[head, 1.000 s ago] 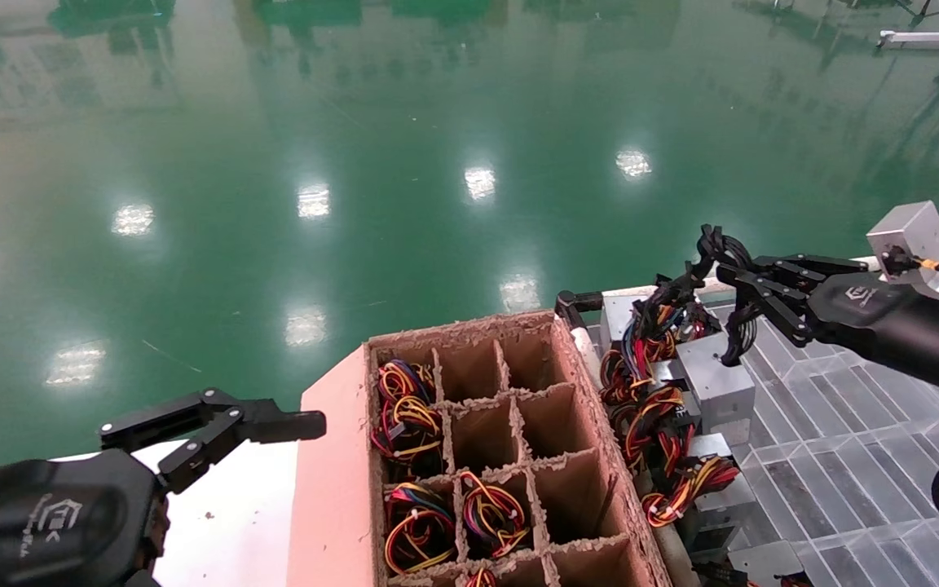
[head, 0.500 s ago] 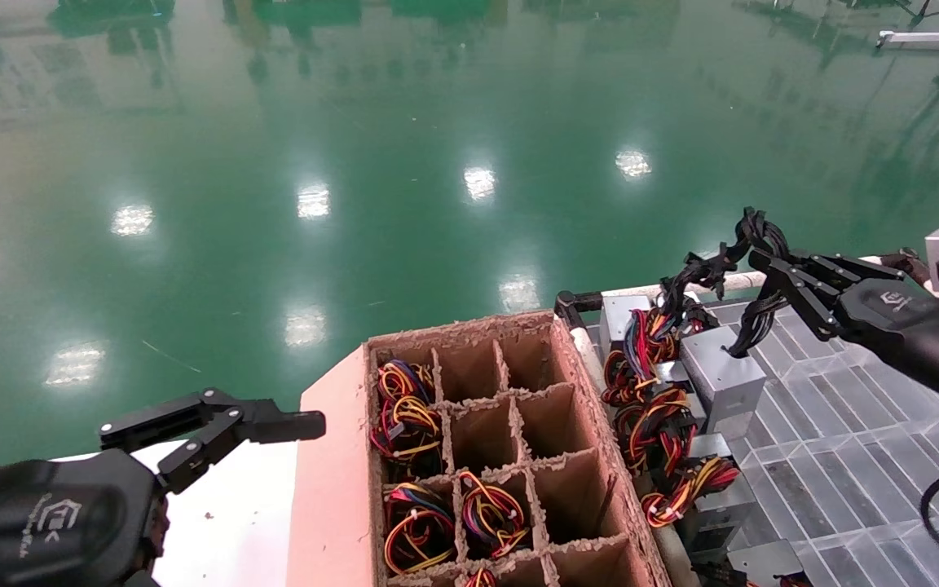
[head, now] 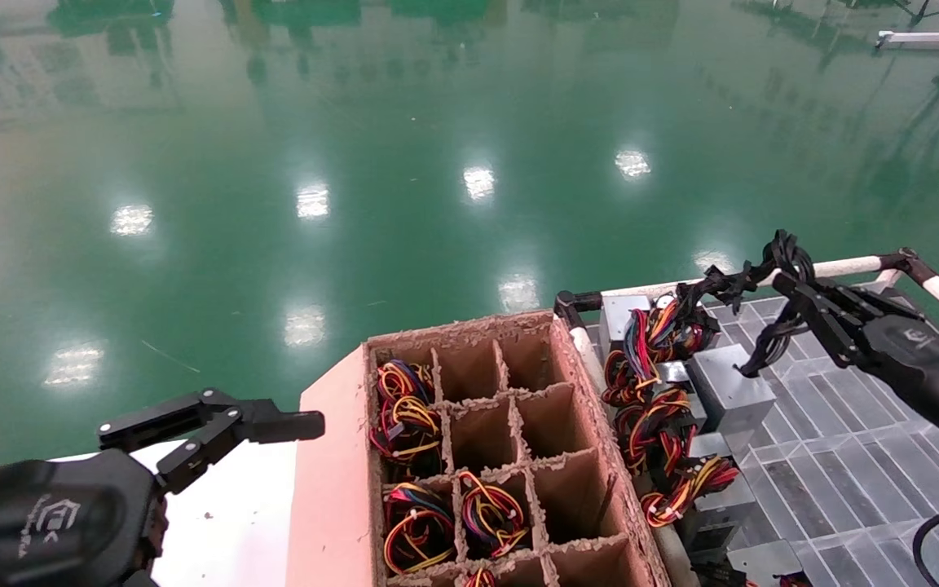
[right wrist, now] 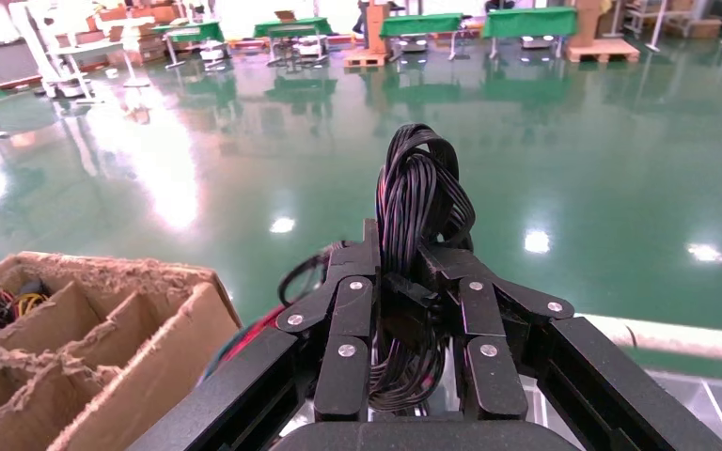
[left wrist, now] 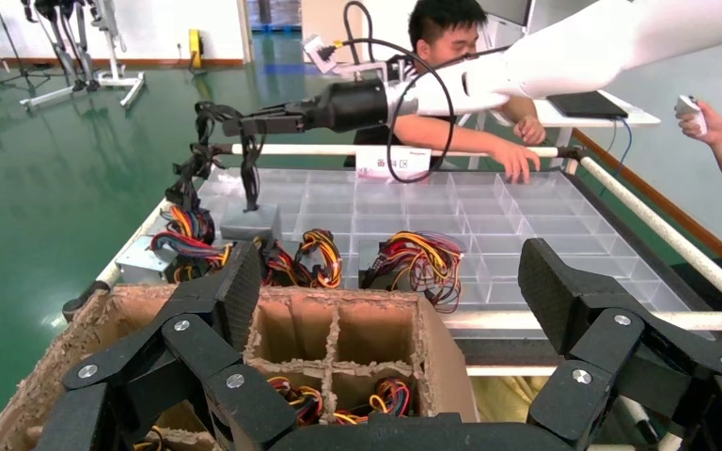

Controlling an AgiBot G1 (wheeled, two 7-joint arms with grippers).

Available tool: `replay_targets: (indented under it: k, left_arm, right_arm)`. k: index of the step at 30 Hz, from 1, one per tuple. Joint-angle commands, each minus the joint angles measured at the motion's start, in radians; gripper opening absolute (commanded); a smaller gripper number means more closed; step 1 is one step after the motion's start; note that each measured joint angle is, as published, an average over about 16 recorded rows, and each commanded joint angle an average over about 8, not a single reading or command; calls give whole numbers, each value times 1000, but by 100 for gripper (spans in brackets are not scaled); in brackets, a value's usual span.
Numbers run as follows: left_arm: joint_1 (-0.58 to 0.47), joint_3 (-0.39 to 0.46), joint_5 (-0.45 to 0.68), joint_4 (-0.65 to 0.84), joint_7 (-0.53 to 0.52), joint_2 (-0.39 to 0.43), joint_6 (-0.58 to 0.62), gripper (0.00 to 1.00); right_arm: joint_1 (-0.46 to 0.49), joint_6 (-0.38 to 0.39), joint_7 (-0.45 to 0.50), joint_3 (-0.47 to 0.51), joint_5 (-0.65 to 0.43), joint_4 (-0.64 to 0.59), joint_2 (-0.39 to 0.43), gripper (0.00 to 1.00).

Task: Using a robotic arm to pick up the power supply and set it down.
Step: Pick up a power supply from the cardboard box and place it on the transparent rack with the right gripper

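Note:
The power supply is a small grey box at the left side of the clear tray, and its looped black cables rise from it. My right gripper is shut on that cable bundle, which stands up between its fingers. The left wrist view shows the same box below the right gripper; I cannot tell whether it touches the tray. My left gripper stays open and empty, low at the left beside the cardboard box.
A divided cardboard box holds bundles of coloured wires. Other grey supplies with red and yellow wires crowd the left edge of the clear tray. A white rail borders the tray. A person leans over its far side.
My right gripper has moved right and down with the black cables, and the grey box has shifted right with it. The left arm has not moved.

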Motion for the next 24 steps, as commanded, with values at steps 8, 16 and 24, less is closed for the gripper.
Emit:
replay_targets:
  k: [8,16,24]
  left_arm:
    - [0,0,0,0,0,0,0,100]
    - [0,1,0,0,0,0,0,100]
    - [0,1,-1,0,0,0,0,100]
  right_arm:
    - [-17,1,-23,6,8,-58,-9,0]
    - [7,14,-35,2,2,-72,-22,0]
    - [31,25,-51,-5,-9,-82,-32,0]
